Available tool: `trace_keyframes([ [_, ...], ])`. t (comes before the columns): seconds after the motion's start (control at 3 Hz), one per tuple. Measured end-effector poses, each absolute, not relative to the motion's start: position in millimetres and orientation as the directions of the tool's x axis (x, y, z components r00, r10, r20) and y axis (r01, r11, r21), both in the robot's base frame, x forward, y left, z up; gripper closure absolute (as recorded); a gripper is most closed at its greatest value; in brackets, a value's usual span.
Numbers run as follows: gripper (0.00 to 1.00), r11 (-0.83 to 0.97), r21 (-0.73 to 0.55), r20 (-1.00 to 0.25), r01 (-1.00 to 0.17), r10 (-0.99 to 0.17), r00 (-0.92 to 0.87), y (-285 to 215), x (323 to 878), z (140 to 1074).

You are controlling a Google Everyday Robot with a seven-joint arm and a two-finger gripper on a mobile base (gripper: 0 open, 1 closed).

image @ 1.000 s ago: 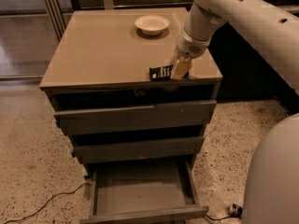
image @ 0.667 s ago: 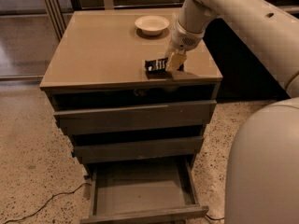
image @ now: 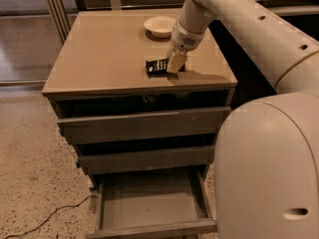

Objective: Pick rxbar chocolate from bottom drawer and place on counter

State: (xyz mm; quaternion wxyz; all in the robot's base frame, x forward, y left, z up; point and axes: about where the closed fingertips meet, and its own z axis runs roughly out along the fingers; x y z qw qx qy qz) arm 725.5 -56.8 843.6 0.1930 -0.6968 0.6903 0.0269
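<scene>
The rxbar chocolate [image: 156, 66], a small black wrapper with white lettering, is at the counter's [image: 99, 49] right front part, low over or resting on the surface. My gripper [image: 174, 63] reaches down from the upper right and is shut on the bar's right end. The bottom drawer [image: 149, 205] is pulled out below and its grey tray shows nothing inside.
A white bowl [image: 159, 25] stands on the counter behind the gripper. Two closed grey drawers [image: 144, 126] sit above the open one. My arm's large pale casing [image: 269, 168] fills the right foreground. A black cable [image: 45, 218] lies on the speckled floor at the left.
My gripper has carried the bar from the counter's front right edge a little left and further in over the top.
</scene>
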Motion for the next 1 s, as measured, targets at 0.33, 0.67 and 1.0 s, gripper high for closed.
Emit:
trace_keyframes([
  [0.33, 1.00, 0.041, -0.215, -0.322, -0.976, -0.946, 0.031, -51.3, 733.5, 834.7],
  [0.67, 1.00, 0.069, -0.180, -0.342, -0.981, -0.940, -0.003, -49.0, 738.8, 826.9],
  [1.0, 1.00, 0.093, -0.152, -0.355, -0.984, -0.934, -0.033, -49.7, 741.5, 821.5],
])
